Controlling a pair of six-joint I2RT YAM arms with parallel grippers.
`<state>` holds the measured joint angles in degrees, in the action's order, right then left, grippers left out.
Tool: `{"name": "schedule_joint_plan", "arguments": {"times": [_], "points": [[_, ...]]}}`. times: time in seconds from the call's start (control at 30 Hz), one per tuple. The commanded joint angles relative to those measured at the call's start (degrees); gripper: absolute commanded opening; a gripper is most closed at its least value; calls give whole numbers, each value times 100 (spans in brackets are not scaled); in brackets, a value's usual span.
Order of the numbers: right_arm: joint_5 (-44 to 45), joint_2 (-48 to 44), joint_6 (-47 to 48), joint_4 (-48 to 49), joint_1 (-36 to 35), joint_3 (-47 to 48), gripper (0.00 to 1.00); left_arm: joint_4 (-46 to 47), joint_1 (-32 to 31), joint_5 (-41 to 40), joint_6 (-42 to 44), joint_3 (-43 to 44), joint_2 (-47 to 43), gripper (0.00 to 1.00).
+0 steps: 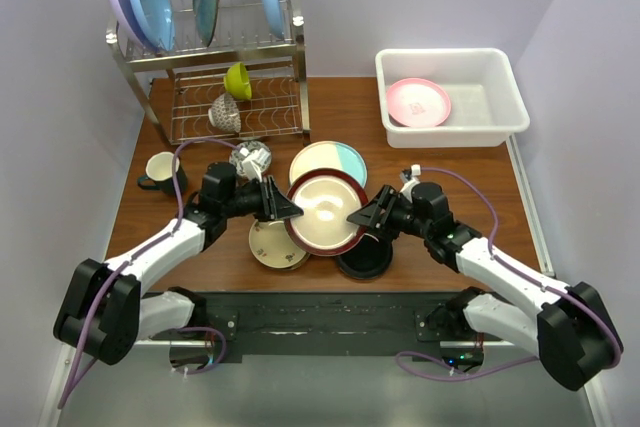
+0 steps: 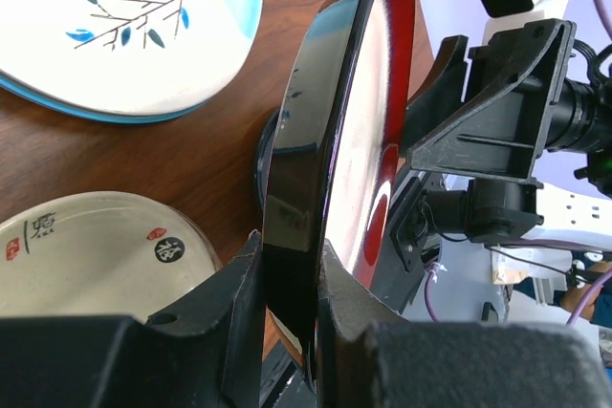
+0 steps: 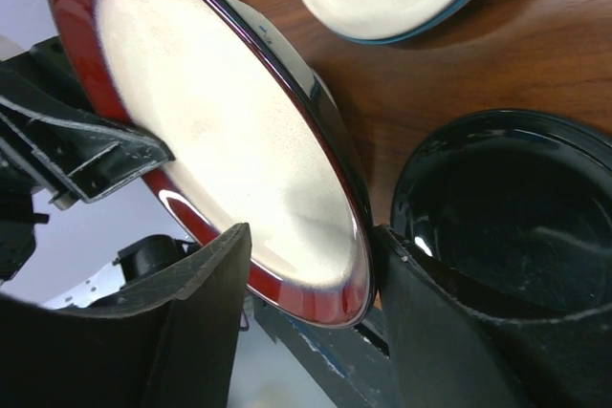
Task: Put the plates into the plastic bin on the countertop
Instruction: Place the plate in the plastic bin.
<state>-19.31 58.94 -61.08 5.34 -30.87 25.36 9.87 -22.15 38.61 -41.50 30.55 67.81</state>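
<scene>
My left gripper (image 1: 285,209) (image 2: 290,265) is shut on the left rim of the maroon-rimmed cream plate (image 1: 325,209) (image 2: 344,140) (image 3: 220,131), which is held tilted above the countertop (image 1: 470,187). My right gripper (image 1: 360,217) (image 3: 311,260) stands open astride the plate's opposite rim. One finger lies against the plate's dark back and the other stays off its face. A glossy black bowl (image 1: 365,259) (image 3: 516,207) sits just below. A cream-and-teal plate (image 1: 328,162) (image 2: 124,26) and a cream plate with red spots (image 1: 270,245) (image 2: 86,246) lie nearby. A pink plate (image 1: 418,101) rests in the white plastic bin (image 1: 500,97).
A two-tier steel wire rack (image 1: 230,57) at the back left holds large blue and lilac plates, a lime-green bowl (image 1: 238,79) and a cup (image 1: 224,112). A dark-handled mug (image 1: 160,169) stands at the left, close to my left arm.
</scene>
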Motion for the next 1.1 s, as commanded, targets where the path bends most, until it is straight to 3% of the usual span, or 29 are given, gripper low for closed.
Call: {"name": "schedule_joint_plan", "arguments": {"times": [0.0,0.23,0.67,1.07], "points": [[-249,-225,8,608,-59,-154,60,1130,-52,647,-429,13,-312,0],[-328,-690,500,607,-68,-462,68,1482,-44,806,-719,-101,-321,0],[-547,-814,219,1812,-59,-1077,59,2494,-44,1008,-1361,-567,-111,0],[-811,-822,96,2313,-68,-1200,12,2450,-52,1043,-1300,-638,-31,0]]}}
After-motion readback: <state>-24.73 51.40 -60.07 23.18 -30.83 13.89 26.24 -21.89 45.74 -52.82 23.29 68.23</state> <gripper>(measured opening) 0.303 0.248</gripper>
